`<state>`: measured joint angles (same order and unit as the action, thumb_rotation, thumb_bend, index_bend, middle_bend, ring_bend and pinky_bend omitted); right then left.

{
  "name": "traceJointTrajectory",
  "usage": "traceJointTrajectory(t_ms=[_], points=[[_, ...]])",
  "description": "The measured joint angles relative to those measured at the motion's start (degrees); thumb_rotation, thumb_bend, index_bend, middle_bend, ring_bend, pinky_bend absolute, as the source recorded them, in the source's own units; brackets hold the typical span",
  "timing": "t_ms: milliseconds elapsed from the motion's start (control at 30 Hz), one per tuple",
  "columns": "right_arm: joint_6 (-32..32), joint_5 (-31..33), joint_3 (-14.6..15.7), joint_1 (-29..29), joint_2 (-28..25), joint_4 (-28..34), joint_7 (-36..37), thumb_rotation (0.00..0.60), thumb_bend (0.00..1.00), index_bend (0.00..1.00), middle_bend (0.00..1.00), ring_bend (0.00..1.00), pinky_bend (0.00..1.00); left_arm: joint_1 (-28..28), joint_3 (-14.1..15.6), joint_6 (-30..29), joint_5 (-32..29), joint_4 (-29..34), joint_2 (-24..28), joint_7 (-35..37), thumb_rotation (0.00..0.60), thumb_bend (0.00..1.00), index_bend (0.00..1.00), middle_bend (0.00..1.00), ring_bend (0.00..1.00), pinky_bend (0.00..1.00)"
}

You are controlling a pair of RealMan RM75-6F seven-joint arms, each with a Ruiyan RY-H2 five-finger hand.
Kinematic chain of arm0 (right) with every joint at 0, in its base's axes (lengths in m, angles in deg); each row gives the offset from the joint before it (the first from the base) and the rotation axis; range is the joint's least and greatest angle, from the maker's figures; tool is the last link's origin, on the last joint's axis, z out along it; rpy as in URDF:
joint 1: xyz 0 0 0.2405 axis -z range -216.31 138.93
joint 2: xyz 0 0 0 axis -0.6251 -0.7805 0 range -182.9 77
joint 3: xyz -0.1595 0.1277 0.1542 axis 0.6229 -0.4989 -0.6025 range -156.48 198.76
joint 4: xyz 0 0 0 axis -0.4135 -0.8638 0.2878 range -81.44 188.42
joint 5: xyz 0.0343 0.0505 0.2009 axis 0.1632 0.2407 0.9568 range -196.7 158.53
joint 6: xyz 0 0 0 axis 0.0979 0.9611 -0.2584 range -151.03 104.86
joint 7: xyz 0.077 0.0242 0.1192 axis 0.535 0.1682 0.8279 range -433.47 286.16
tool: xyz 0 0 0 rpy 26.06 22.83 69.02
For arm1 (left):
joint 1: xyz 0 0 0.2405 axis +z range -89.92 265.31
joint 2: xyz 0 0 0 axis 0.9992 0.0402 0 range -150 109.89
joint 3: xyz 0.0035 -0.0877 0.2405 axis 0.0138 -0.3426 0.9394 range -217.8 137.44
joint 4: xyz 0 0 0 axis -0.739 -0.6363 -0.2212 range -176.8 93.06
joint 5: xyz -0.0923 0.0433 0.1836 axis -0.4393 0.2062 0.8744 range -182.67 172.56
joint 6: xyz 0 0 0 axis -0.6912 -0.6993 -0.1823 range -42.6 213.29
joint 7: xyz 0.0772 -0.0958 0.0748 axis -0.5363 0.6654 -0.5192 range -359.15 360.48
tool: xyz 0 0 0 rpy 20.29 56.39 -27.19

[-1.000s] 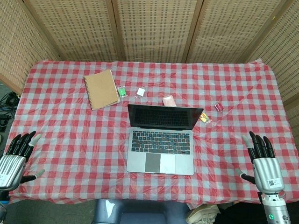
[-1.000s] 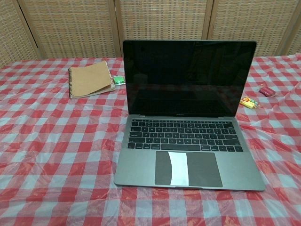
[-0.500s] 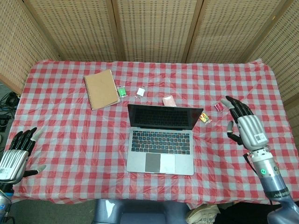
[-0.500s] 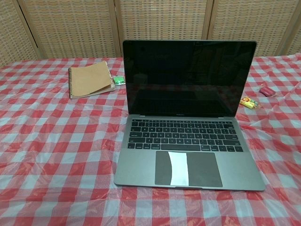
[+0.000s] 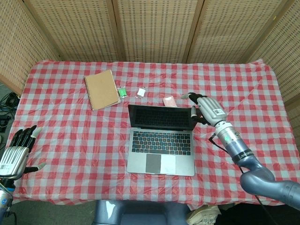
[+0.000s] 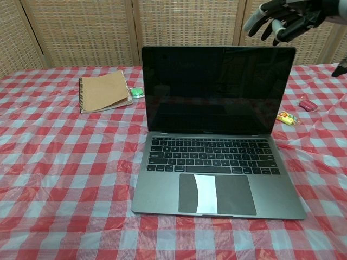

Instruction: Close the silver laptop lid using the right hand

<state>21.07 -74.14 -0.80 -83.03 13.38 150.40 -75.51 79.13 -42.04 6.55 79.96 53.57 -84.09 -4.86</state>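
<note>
While your right hand [image 6: 284, 19] hovers, fingers partly curled, over one open silver laptop [image 6: 217, 130], your left hand [image 5: 16, 150] spreads idle.

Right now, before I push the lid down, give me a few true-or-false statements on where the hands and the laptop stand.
1. The laptop lid is already shut. False: it stands open, screen dark.
2. The right hand is up by the lid's top right corner, fingers partly curled. True.
3. The right hand is holding the notebook. False: it holds nothing; the notebook lies on the tablecloth, left of the laptop.
4. The left hand is at the table's near left edge, away from the laptop. True.
5. The right hand rests on the keyboard. False: it is above the lid's top edge.
</note>
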Motion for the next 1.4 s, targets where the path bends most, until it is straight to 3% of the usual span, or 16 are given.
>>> traceJointTrajectory(t_ms=[333, 667, 1100, 1400], points=[[-3.23, 9.44, 1.15, -5.71, 1.95, -0.69, -5.00, 0.600, 1.00, 0.36, 0.40, 0.36, 0.37, -0.36, -0.48, 0.77, -1.72, -0.46, 0.07, 0.35, 0.600, 0.00, 0.00, 0.00, 0.00, 0.00], [-7.44, 13.19, 0.66, -7.07, -1.85, 4.28, -1.01, 0.600, 1.00, 0.40, 0.45, 0.40, 0.39, -0.65, -0.65, 1.00, -2.22, -0.41, 0.10, 0.36, 0.600, 0.00, 0.00, 0.00, 0.00, 0.00], [-11.61, 5.76, 1.24, -4.79, -5.74, 10.32, 4.01, 0.600, 1.00, 0.41, 0.45, 0.41, 0.39, -0.82, -0.25, 1.17, -2.13, -0.29, -0.26, -0.54, 0.600, 0.00, 0.00, 0.00, 0.00, 0.00], [-13.07, -4.02, 4.83, -3.63, -6.50, 13.66, 2.85, 0.600, 1.00, 0.41, 0.45, 0.41, 0.39, -0.85, -0.06, 1.03, -2.05, -0.38, -0.54, -1.00, 0.600, 0.00, 0.00, 0.00, 0.00, 0.00]])
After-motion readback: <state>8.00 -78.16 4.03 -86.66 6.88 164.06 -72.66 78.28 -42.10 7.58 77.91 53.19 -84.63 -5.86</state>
